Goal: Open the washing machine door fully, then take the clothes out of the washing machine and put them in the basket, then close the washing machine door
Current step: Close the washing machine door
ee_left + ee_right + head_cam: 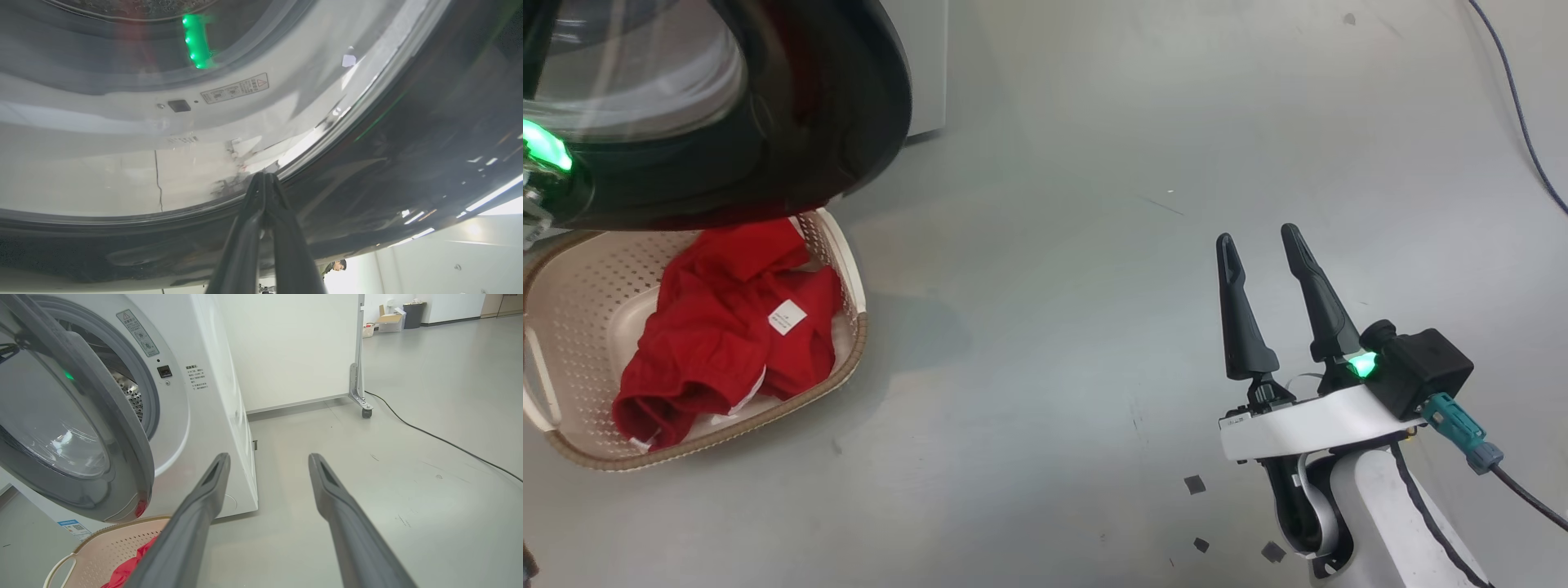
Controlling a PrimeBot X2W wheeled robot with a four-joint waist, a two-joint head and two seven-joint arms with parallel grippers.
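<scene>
The washing machine (204,416) stands at the left, its steel drum (130,394) showing behind the partly open door (122,457). The door's glossy black rim (849,122) hangs over the cream basket (572,278) on the floor. Red clothes (727,335) with a white tag (787,317) lie inside the basket (106,547). My left gripper (264,176) is shut, its tips against the door where the clear window meets the black rim (408,163). My right gripper (1258,234) is open and empty over bare floor, right of the basket; the right wrist view shows its fingers spread (269,456).
A dark cable (429,435) runs across the floor at the right. A white partition on a caster (363,412) stands behind the machine. Small dark tape bits (1194,484) mark the floor near my right arm. A person (335,266) is far off.
</scene>
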